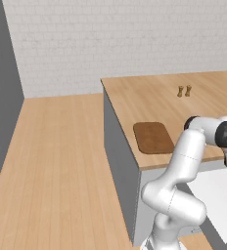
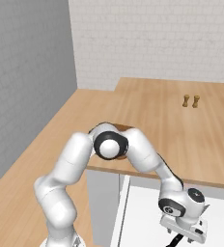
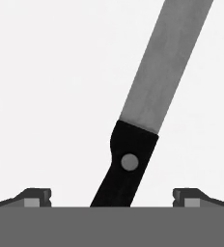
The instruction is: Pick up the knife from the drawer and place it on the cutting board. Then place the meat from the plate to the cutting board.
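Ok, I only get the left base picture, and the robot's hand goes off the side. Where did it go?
Observer: In the right base view the gripper is down low inside the open white flat-fronted drawer, below the edge of the tan wooden countertop.
Operator: Is it holding the knife?
Observer: Not yet. In the hand view the slim knife with a black handle and grey blade lies between the two dark fingertips, which stand wide apart and touch neither side of the handle.
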